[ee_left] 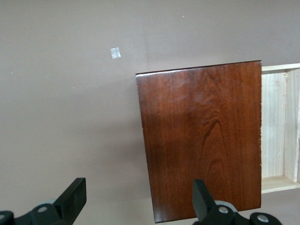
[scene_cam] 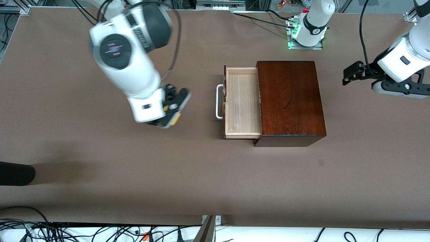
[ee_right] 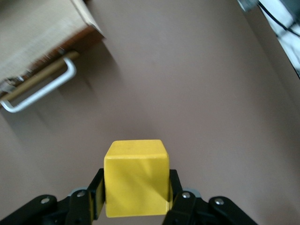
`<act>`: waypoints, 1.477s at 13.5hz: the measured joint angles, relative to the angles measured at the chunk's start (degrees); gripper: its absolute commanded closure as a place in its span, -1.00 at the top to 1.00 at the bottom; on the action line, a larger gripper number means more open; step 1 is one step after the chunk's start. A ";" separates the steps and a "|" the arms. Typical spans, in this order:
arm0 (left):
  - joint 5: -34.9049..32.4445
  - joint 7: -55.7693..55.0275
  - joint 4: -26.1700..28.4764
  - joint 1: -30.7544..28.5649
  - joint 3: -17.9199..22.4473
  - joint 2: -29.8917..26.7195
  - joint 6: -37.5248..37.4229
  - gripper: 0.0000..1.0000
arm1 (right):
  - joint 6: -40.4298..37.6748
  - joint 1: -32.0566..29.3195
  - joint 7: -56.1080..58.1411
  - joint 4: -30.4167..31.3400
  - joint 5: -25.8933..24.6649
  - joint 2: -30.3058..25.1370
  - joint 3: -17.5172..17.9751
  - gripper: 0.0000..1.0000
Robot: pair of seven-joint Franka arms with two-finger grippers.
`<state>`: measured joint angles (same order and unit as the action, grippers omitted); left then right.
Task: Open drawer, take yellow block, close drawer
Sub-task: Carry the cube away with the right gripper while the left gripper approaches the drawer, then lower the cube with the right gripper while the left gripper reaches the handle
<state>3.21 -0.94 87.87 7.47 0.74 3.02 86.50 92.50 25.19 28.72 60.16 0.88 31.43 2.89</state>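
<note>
The drawer (scene_cam: 242,102) stands pulled out of the dark mahogany box (scene_cam: 289,101), its pale wood tray empty and its white bar handle (scene_cam: 219,102) toward the right arm's end of the table. My right gripper (scene_cam: 171,117) is shut on the yellow block (ee_right: 136,178) and holds it over bare table beside the handle (ee_right: 40,91). A sliver of the yellow block (scene_cam: 175,119) shows under that gripper in the front view. My left gripper (scene_cam: 351,74) is open and empty, waiting over the table beside the box (ee_left: 204,136).
The brown table (scene_cam: 100,174) spreads around the box. A small pale patch (scene_cam: 321,162) lies on it nearer to the front camera than the box. A black object (scene_cam: 15,173) pokes in at the right arm's end. Cables run along the table's near edge.
</note>
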 measured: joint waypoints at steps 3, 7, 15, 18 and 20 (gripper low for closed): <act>0.00 -0.06 -0.23 0.43 -2.44 0.02 0.04 1.00 | -3.98 -4.19 0.19 0.01 0.08 -2.20 -1.47 -0.74; 0.00 -0.12 -0.42 0.70 -9.48 0.89 0.60 1.00 | -6.87 -4.89 0.19 2.21 0.45 -5.59 -7.18 -0.74; 0.00 -0.06 -4.29 1.60 -22.91 4.90 1.33 1.00 | -6.98 -4.92 -4.89 11.63 4.07 -9.31 -14.57 -0.74; -1.35 -0.05 -4.30 6.78 -25.79 6.40 5.46 1.00 | -1.79 -4.84 -7.81 17.20 4.08 -10.01 -14.59 -0.74; -3.60 -0.07 -4.25 12.18 -26.04 8.96 9.69 1.00 | 5.29 -4.84 -8.24 24.69 4.08 -12.33 -14.70 -0.74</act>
<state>-0.39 -1.01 83.62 19.65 -25.29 11.98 96.20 97.79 20.34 20.48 84.85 4.96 19.10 -11.81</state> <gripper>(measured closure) 0.000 0.445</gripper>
